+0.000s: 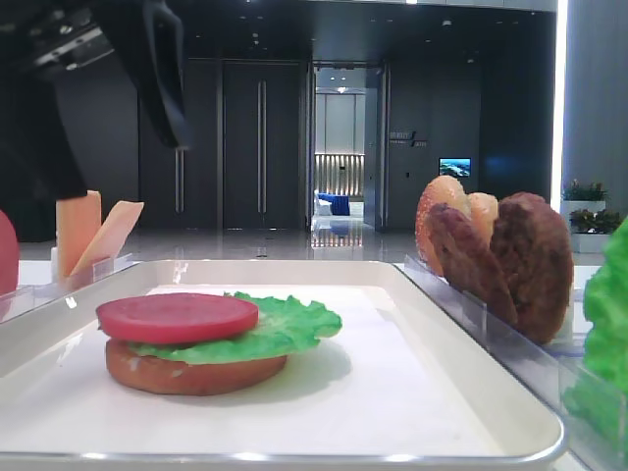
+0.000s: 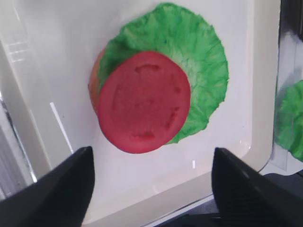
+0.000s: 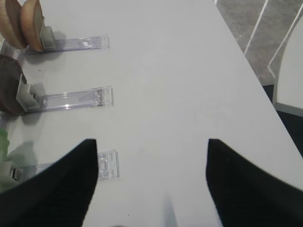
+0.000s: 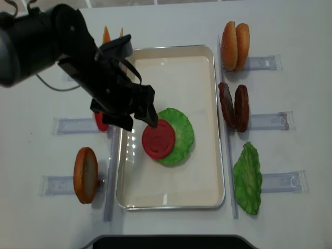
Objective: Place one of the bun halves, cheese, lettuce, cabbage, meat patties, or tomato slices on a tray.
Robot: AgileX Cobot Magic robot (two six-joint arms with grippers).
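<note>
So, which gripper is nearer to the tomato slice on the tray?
Left. The left gripper hangs open just above the tomato slice. The right gripper is over bare table beside the clear holders, off the tray.

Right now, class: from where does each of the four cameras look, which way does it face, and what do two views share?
Exterior high: table level, facing across the tray; left arm at top left.
Right wrist: looking down at bare table; open right gripper frames it.
Left wrist: straight down on the tomato slice atop lettuce; open left gripper empty.
Overhead realsense: straight down; left arm only.
Shared: the tomato slice appears in both.
</note>
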